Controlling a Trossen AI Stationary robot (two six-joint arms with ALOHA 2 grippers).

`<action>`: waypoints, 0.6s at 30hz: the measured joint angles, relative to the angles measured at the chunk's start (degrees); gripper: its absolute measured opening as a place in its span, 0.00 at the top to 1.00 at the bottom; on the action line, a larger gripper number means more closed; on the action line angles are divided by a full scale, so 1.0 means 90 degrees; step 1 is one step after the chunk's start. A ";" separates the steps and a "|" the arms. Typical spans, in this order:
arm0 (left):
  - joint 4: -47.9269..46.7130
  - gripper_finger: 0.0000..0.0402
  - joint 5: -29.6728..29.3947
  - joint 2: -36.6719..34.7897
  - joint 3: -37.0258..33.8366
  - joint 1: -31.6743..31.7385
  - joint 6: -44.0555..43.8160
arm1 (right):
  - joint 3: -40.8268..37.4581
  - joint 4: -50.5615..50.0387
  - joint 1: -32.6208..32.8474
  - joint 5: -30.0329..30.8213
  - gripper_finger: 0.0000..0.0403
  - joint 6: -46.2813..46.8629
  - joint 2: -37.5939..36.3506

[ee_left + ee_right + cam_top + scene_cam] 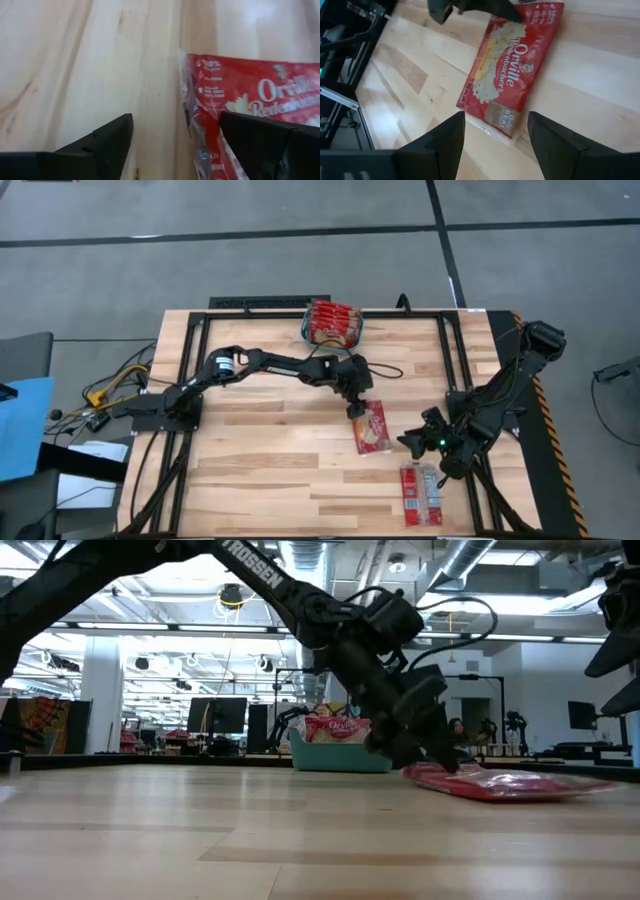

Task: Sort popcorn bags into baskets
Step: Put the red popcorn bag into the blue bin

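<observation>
The left gripper (356,410) is lowered to the tabletop (260,460) at the near end of a flat red popcorn bag (373,428). In the left wrist view its two dark fingers (107,137) stand wide apart, one over bare wood and the other over the packet's printed face, so the sealed edge lies between them. Nothing is yet clamped; the spread and the low, tilted approach seen in the low view suggest that the fingers are set to close on that edge, the only part of a flat packet that offers a grip.

The right gripper (415,442) hovers just beside the long right side of the same packet, its fingers (445,140) also spread and empty, with the packet directly ahead of them in the right wrist view. It appears to be waiting rather than working.

The teal basket (334,337) sits well behind the left gripper, at the table's far edge. It is already packed with red packets (334,322) standing on edge; their exact number cannot be told, though several show. That upright packing is likely what lets so many fit.

On the table outside the basket, two packets are counted: the one between the grippers, and a second packet (421,494) lying flat beyond the right gripper, near the table's front edge.
</observation>
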 joint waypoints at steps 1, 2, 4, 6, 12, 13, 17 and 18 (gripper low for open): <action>0.0048 0.28 0.0063 0.0052 0.0008 -0.0002 0.0005 | 0.0000 0.0005 0.0002 0.0000 0.41 0.0000 0.0000; 0.0118 0.28 0.0088 0.0126 0.0017 -0.0027 0.0064 | 0.0000 0.0018 0.0002 0.0000 0.41 0.0000 0.0000; 0.0065 0.30 0.0120 0.0153 0.0007 -0.0075 0.0207 | 0.0000 0.0044 0.0002 0.0000 0.41 -0.0001 0.0000; 0.0070 0.35 0.0109 0.0192 0.0012 -0.0133 0.0392 | 0.0000 0.0051 0.0002 -0.0002 0.41 -0.0002 0.0000; 0.0023 0.75 0.0145 0.0219 0.0010 -0.0277 0.0736 | 0.0000 0.0072 0.0004 -0.0002 0.41 -0.0005 0.0000; 0.0019 0.84 0.0156 0.0219 0.0010 -0.0279 0.0745 | 0.0000 0.0074 0.0004 -0.0002 0.41 -0.0007 0.0000; -0.0032 0.97 0.0161 0.0221 0.0005 -0.0221 0.0748 | 0.0000 0.0074 0.0004 -0.0004 0.41 -0.0022 0.0000; -0.0063 0.98 0.0157 0.0221 0.0005 -0.0196 0.0758 | 0.0000 0.0074 0.0010 -0.0002 0.41 -0.0028 0.0000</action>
